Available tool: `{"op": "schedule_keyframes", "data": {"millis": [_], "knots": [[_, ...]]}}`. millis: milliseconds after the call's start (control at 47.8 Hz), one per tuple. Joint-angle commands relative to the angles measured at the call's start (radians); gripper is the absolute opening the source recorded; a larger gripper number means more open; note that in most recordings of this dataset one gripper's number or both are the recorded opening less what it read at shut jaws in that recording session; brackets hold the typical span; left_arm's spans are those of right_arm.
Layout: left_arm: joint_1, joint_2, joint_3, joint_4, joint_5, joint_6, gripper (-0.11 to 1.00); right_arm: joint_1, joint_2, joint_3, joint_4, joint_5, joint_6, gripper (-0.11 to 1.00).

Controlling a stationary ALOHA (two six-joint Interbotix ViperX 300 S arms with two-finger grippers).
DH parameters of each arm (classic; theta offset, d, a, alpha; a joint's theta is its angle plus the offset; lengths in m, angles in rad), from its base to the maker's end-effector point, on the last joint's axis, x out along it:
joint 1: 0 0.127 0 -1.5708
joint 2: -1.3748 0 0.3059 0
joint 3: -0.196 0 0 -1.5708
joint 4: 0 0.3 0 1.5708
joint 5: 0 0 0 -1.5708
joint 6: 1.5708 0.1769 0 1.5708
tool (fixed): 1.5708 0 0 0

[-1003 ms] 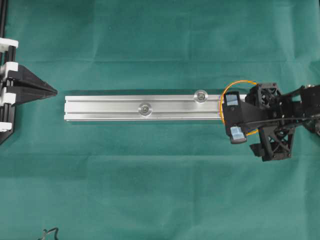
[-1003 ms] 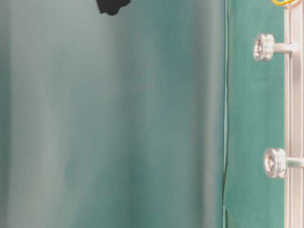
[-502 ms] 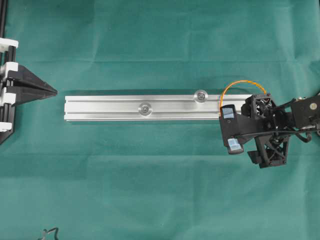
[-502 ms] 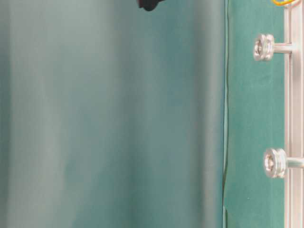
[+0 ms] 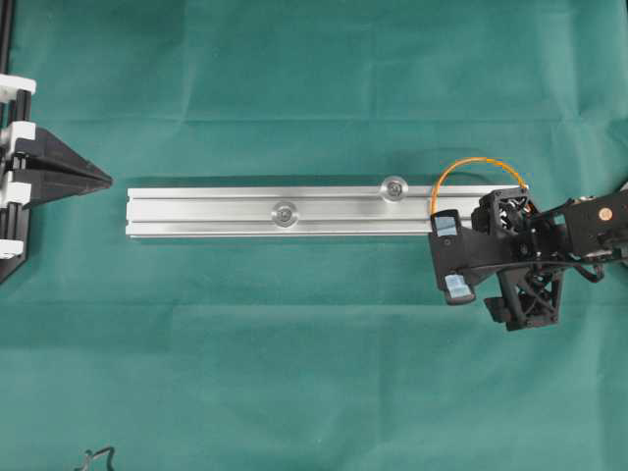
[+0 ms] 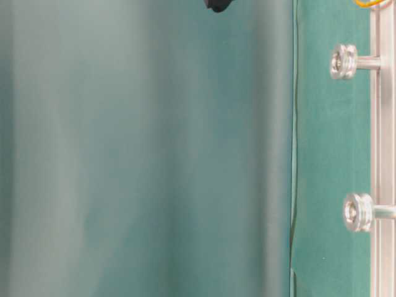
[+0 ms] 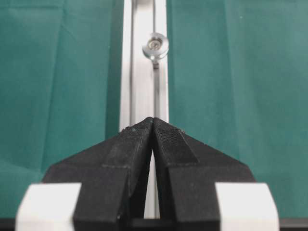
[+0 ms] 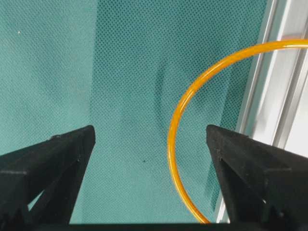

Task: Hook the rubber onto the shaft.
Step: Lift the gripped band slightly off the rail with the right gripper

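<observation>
- The orange rubber band [image 5: 478, 167] was partly hidden under the right arm in the overhead view; only its upper arc showed.
- In the right wrist view the band [image 8: 192, 101] ran off the right and bottom edges.
- The aluminium rail [image 5: 294, 213] had its right end covered by the right gripper [image 5: 450, 257].
- The table-level view cut off the rail [image 6: 383, 154] at the right edge, and a dark blurred shape [image 6: 218, 5] at the top edge could not be identified.

The overhead camera looks straight down on the aluminium rail [image 5: 294, 211]; the table-level camera, rolled sideways, skims it at 3 o'clock. Both wrist cameras sit close, the left aiming along the rail toward 12 o'clock, the right downward at its end by the orange rubber band [image 8: 192, 96].
</observation>
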Motion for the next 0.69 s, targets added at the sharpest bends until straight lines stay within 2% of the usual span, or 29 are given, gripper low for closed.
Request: {"op": "schedule_keyframes", "data": {"millis": [0, 209, 293, 355, 564, 669], "knots": [[0.0, 0.008, -0.031, 0.003, -0.005, -0.002, 0.0, 0.003, -0.008, -0.011, 0.003, -0.008, 0.0, 0.99], [0.0, 0.008, -0.031, 0.002, -0.005, 0.0, 0.0, 0.003, -0.008, -0.015, 0.0, -0.008, -0.002, 0.97], [0.0, 0.008, -0.031, 0.003, -0.005, 0.0, 0.0, 0.003, -0.008, -0.014, -0.006, -0.008, -0.002, 0.9], [0.0, 0.008, -0.031, 0.002, -0.005, 0.0, 0.0, 0.003, -0.008, -0.014, -0.015, -0.005, -0.002, 0.78], [0.0, 0.008, -0.031, 0.003, -0.005, 0.0, 0.0, 0.003, -0.008, -0.015, -0.025, -0.008, -0.002, 0.24], [0.0, 0.008, -0.032, 0.003, -0.005, 0.0, 0.0, 0.003, -0.008, -0.015, -0.025, -0.008, 0.0, 0.07]]}}
